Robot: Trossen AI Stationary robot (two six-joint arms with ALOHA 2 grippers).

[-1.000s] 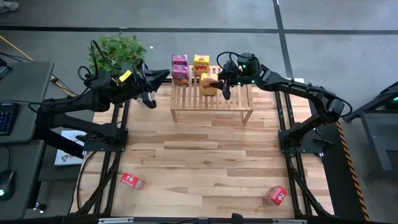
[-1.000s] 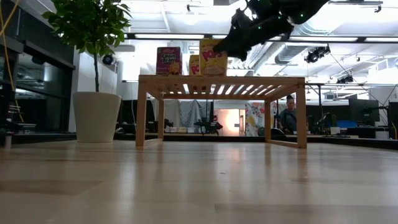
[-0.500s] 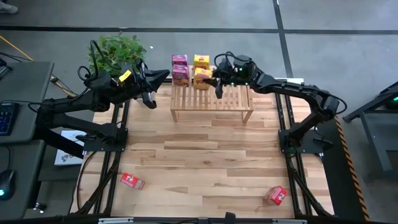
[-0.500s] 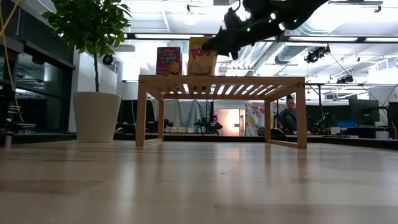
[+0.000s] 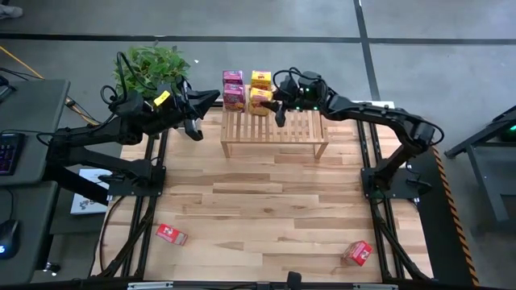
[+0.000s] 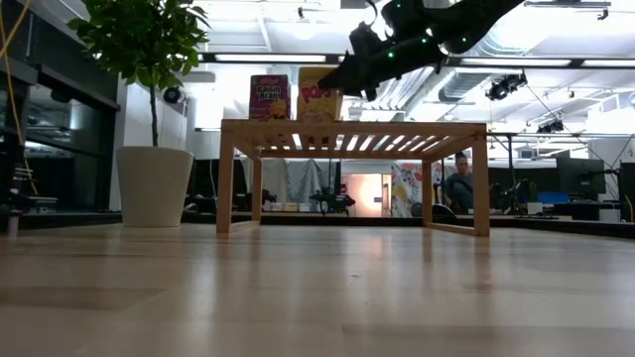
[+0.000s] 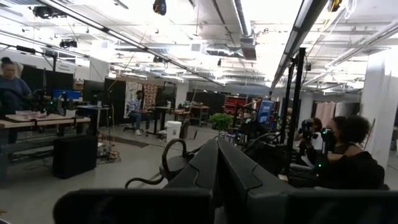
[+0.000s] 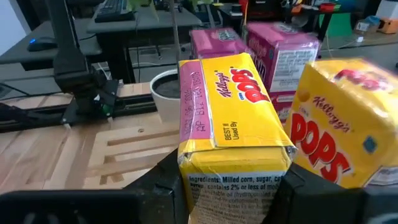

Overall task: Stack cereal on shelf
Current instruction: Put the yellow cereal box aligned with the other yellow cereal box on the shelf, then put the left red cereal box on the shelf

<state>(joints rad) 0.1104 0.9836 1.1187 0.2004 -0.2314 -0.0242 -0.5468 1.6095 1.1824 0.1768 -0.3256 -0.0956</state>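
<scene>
My right gripper (image 5: 270,101) is clamped on a yellow box (image 8: 233,134) over the rack (image 5: 275,129), just beside the second yellow box (image 8: 339,140) and near two pink boxes (image 5: 233,89); only its wrist view shows that grip clearly. From above I see two red boxes (image 5: 171,234) (image 5: 357,252) lying on the table's (image 5: 266,209) near edge. My left gripper (image 5: 211,100) waits beside the rack, fingers pressed together.

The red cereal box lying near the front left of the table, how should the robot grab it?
The red box lies flat on the table, its long side slanted. Probably best to come straight down from above and pinch across its two long narrow sides, fingers turned to match the slant. The left gripper, waiting beside the shelf, is on its side.
</scene>
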